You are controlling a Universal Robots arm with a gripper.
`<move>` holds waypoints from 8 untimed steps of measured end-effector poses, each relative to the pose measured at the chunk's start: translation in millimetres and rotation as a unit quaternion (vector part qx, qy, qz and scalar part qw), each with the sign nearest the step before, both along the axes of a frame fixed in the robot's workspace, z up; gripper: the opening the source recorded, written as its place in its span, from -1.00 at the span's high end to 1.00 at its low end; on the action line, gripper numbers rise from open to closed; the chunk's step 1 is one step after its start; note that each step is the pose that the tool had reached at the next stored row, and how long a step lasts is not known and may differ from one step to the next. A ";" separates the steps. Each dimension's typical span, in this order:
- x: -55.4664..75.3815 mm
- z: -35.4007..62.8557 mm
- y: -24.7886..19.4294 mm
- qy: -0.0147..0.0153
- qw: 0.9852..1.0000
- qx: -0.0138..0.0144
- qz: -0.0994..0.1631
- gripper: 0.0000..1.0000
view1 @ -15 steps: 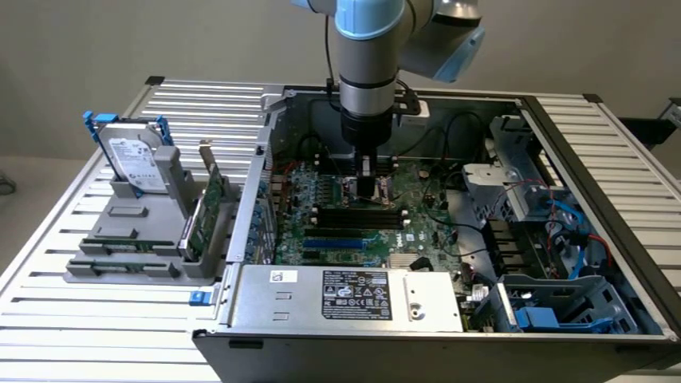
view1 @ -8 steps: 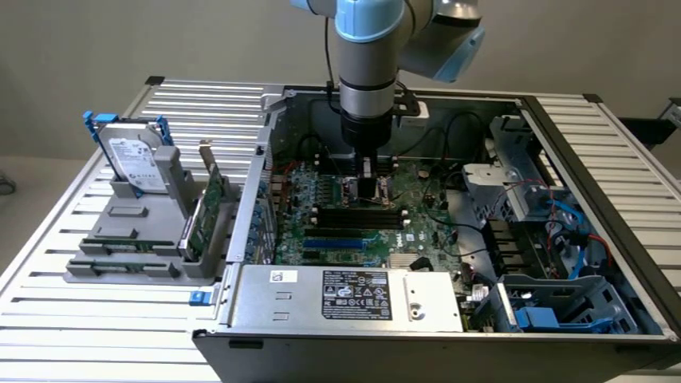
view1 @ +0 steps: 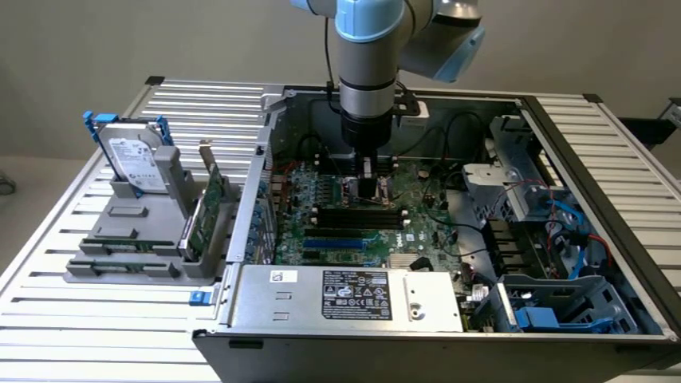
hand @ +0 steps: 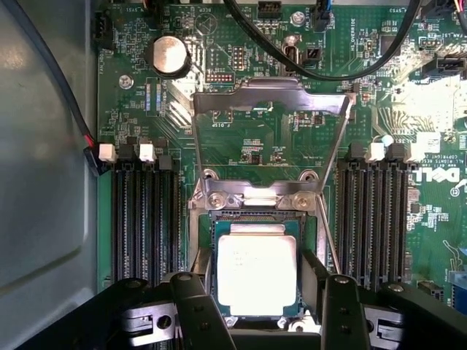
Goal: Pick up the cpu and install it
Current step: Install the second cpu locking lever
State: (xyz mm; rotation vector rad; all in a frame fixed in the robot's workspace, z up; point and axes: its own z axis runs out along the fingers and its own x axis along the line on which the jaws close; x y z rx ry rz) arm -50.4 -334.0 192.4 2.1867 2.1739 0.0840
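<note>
Wrist view, nearest first: gripper point(hand: 257, 310) low over the board, two black fingers point(hand: 198, 310) standing apart, one at each flank of the cpu point(hand: 257, 273); a sliver of gap visible on both sides, so flanking rather than clamped, though contact at the very tips cannot be ruled out

Cpu lying flat and square inside the socket point(hand: 255, 219), pale silvery top up, green edge showing evenly all round; looks seated, not tilted. Judged: pick-up and placement done

Socket load plate point(hand: 270, 95) swung up and open at 12 o'clock from the chip, frame standing over bare board; retention lever point(hand: 330, 240) raised along the 3 o'clock side. Judged: locking not yet done, so install incomplete

Memory slots point(hand: 142, 219) at 9 o'clock and a second bank at 3 o'clock, empty. Coin cell point(hand: 169, 55) farther off at 11 o'clock, black cables point(hand: 321, 69) looping across at 12 to 1 o'clock

Exterior view: arm point(view1: 368, 80) reaching straight down into the open computer case point(view1: 596, 239), tool over the centre of the motherboard point(view1: 352, 231). Hard drive point(view1: 133, 159) upright in the grey rack point(view1: 127, 255), outside the case at 9 o'clock, untouched
</note>
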 end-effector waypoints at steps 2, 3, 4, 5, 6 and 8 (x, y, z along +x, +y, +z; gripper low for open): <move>0.0 0.0 0.1 0.000 1.000 0.000 0.000 -0.13; 0.0 0.0 0.1 0.000 1.000 0.000 0.000 -0.13; 0.0 0.0 0.1 0.000 1.000 0.000 0.000 -0.13; 0.0 0.0 0.1 0.000 1.000 0.000 0.000 -0.13; 0.0 0.0 0.1 0.000 1.000 0.000 0.000 -0.13; 0.0 0.0 0.1 0.000 1.000 0.000 0.000 -0.13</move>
